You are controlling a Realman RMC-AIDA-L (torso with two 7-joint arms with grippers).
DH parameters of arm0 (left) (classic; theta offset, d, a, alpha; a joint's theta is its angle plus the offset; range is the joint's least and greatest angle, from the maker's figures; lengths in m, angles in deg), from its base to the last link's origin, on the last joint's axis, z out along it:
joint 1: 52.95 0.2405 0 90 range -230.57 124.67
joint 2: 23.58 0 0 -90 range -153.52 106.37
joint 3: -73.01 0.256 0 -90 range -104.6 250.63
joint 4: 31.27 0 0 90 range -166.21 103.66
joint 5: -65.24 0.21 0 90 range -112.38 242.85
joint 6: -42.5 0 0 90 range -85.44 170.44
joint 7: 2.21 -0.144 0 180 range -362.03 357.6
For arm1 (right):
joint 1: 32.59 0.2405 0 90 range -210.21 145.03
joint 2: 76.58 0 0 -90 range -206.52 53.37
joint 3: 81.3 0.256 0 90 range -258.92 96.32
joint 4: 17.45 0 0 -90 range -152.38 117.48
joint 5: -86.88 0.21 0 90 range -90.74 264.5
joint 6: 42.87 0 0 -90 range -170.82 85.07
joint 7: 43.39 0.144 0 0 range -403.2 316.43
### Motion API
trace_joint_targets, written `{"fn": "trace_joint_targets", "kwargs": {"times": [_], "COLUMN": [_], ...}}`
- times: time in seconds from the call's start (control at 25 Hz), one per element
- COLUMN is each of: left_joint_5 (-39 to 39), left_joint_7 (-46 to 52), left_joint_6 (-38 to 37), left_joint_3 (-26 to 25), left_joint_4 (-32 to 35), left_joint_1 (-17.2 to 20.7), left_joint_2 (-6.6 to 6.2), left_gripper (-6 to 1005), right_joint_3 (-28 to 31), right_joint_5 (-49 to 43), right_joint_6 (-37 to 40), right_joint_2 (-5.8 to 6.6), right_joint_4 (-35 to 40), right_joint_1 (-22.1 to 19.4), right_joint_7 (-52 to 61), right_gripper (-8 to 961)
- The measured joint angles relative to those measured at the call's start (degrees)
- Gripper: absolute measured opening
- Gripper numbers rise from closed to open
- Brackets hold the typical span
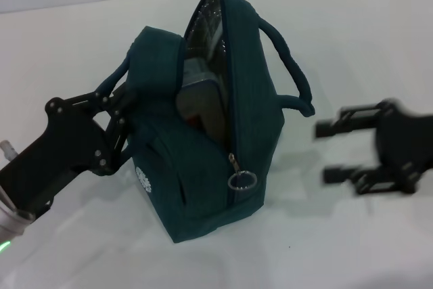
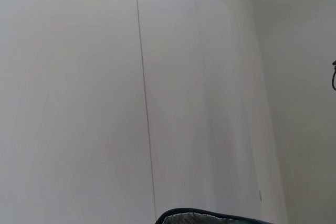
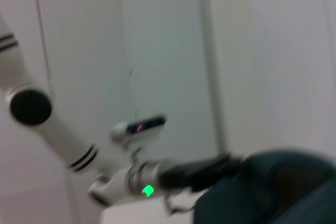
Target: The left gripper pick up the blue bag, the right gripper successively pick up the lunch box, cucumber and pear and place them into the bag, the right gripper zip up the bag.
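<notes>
the left gripper clenches a handle of the blue bag, which stands on the table unzipped. the right gripper, jaws released and empty, hangs beside it. a weak handle hold could let the bag tip when the zipper ring is pulled.

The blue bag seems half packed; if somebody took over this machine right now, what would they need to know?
Left gripper: shut on the blue bag at its left edge, propping the mouth open.
Right gripper: open, empty, beside the bag on its right.
Lunch box: inside the bag. Cucumber and pear: not visible on the table; whether they are inside cannot be told.
Zip pull sits at the near end, bag unzipped.
Left: zip up.
</notes>
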Motion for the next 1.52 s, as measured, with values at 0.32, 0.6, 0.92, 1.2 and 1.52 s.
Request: {"fn": "trace_joint_targets", "kwargs": {"times": [0.32, 0.6, 0.92, 1.2, 1.52], "left_joint_5": [-0.1, -0.1, -0.2, -0.2, -0.2], "left_joint_7": [-0.1, -0.1, -0.1, -0.1, -0.9], "left_joint_6": [0.0, 0.1, 0.1, 0.2, 0.2], "left_joint_3": [0.1, 0.1, -0.1, -0.2, 0.0], "left_joint_4": [-0.7, -0.7, -0.7, -0.7, -0.7], "left_joint_1": [-0.5, -0.5, -0.6, -0.7, -0.7], "left_joint_2": [-0.01, -0.01, -0.01, -0.01, 0.04], "left_gripper": [49, 49, 49, 50, 50], "right_joint_3": [-9.2, -11.0, -14.5, -17.5, -18.3], "right_joint_5": [-1.8, -1.0, 2.7, 4.2, 7.4], "right_joint_6": [-7.5, -8.8, -11.2, -13.1, -14.7], "right_joint_2": [-2.67, -2.97, -3.23, -3.20, -3.26], "right_joint_4": [-3.8, -8.6, -9.0, -9.1, -9.7], "right_joint_1": [3.1, 6.6, 7.1, 7.4, 6.9], "right_joint_7": [0.2, 0.1, 0.1, 0.1, -4.5], "right_gripper": [587, 568, 541, 517, 452]}}
